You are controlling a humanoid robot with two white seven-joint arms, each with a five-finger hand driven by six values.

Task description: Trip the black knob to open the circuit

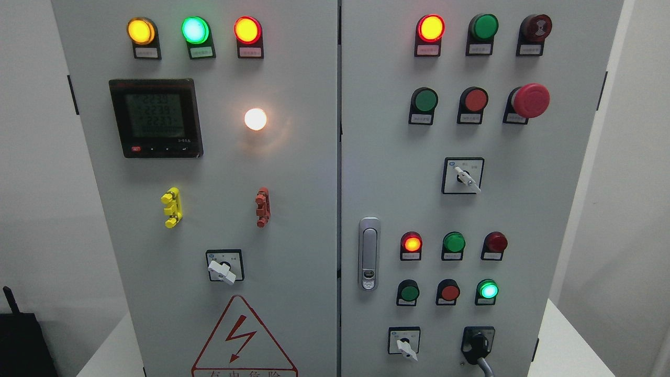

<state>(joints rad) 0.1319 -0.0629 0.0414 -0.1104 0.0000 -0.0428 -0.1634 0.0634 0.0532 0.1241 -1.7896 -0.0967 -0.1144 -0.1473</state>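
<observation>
facing grey cabinet (293, 157) | black knob (477, 343) lower right, handle down | white walls (31, 157) | hands out of frame

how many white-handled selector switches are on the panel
3. One on the left door, low centre; one on the right door, mid-height; one at the right door's bottom, beside the black knob. Others may sit below the frame.
</observation>
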